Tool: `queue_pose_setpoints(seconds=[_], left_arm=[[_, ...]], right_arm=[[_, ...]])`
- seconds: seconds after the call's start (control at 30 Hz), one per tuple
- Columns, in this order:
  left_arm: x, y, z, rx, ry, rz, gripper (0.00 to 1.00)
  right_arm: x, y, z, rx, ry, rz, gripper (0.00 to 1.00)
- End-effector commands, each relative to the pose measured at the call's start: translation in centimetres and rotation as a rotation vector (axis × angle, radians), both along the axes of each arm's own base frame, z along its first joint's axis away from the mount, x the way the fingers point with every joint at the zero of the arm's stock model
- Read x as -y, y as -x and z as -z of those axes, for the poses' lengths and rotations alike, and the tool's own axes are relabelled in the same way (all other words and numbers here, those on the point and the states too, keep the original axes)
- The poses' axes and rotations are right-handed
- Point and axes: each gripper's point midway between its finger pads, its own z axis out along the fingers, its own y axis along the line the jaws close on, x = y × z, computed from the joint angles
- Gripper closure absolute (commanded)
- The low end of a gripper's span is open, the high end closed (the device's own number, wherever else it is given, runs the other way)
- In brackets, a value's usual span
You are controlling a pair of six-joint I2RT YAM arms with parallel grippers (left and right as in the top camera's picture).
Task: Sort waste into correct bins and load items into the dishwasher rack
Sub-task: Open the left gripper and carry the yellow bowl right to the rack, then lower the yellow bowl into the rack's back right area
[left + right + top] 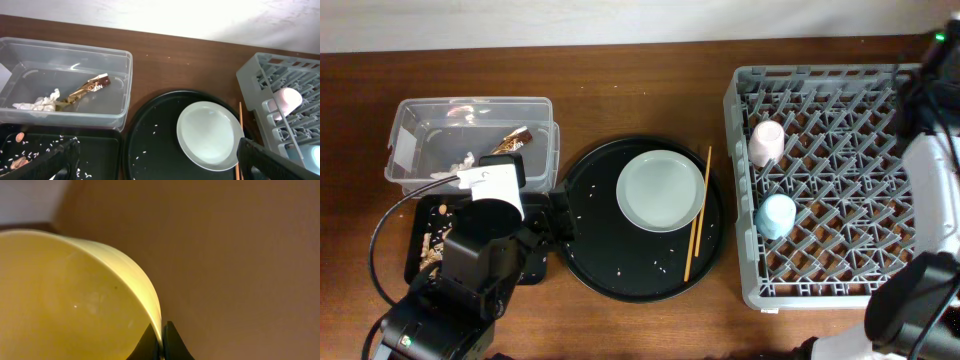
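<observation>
R claw (161,332): jaws pinched tight on the rim of the yellow bowl (65,295). Bowl fills the 9 o'c side of the wrist cam w/ plain brown behind it, so can't tell what it hangs over. R arm (930,170) sits at the 3 o'c edge of the dishwasher rack (738,200).

L claw (157,147): jaws spread wide, nothing btwn them. It hovers where the shallow black tray (100,150) meets the round black tray (590,260). L arm (470,270) covers much of the shallow tray from overhead.

Shallow tray lies at 8 o'c of the round tray and holds brownish food scraps (19,162) and pale crumbs. Clear tub (125,75) touches it on the 12 o'c side. Inside the tub are the gold-brown wrapper (85,90) and, just at its 8 o'c, the white tissue (37,104).

Green plate (660,190) lies flat on the round tray, toward 1 o'c of centre. Chopsticks (697,215) lie along the plate's 3 o'c edge, pointing roughly 12-to-6. A few pale crumbs are scattered on the tray.

Rack is at 3 o'c of the round tray, close beside it. Pink cup (766,142) sits near the rack's 10 o'c corner. Blue cup (776,215) is at 6 o'c of the pink one. Both are along the rack's 9 o'c wall.
</observation>
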Motion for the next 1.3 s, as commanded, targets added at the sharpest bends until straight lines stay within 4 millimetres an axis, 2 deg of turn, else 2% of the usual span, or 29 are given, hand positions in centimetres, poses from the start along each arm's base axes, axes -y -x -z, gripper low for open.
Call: queue_pose_setpoints(seconds=[0.0, 0.07, 0.23, 0.37, 0.47, 0.6, 0.77, 0.97, 1.13, 1.27], left_arm=[[-0.4, 0.0, -0.7, 0.021, -0.01, -0.011, 0.01], [-0.4, 0.0, -0.7, 0.021, -0.01, -0.011, 0.01], [-0.4, 0.0, -0.7, 0.021, -0.01, -0.011, 0.01], [-0.4, 0.0, -0.7, 0.021, -0.01, -0.011, 0.01], [-0.4, 0.0, -0.7, 0.021, -0.01, -0.011, 0.01], [-0.4, 0.0, -0.7, 0.021, -0.01, -0.011, 0.01], [-0.4, 0.0, -0.7, 0.021, -0.01, -0.011, 0.01], [-0.4, 0.0, -0.7, 0.021, -0.01, -0.011, 0.01], [-0.4, 0.0, -0.7, 0.021, -0.01, -0.011, 0.01], [-0.4, 0.0, -0.7, 0.021, -0.01, -0.011, 0.01]], right_arm=[[2.8, 0.3, 3.2, -0.066, -0.008, 0.062, 0.96], [3.0, -0.6, 4.3, -0.085, -0.001, 0.053, 0.96], [1.5, -3.3, 6.4, -0.133, 0.012, -0.006, 0.96], [1.1, -4.4, 9.6, -0.224, -0.001, -0.034, 0.96], [0.2, -5.3, 10.8, -0.243, -0.007, -0.061, 0.96], [-2.1, -7.2, 11.2, -0.238, -0.015, -0.139, 0.96], [-4.2, -8.1, 11.7, -0.264, -0.02, -0.182, 0.96], [-4.5, -7.9, 12.5, -0.301, -0.034, -0.188, 0.96], [-4.2, -8.8, 10.5, -0.396, 0.092, -0.233, 0.96], [-4.3, -8.8, 10.6, -0.422, 0.099, -0.241, 0.96]])
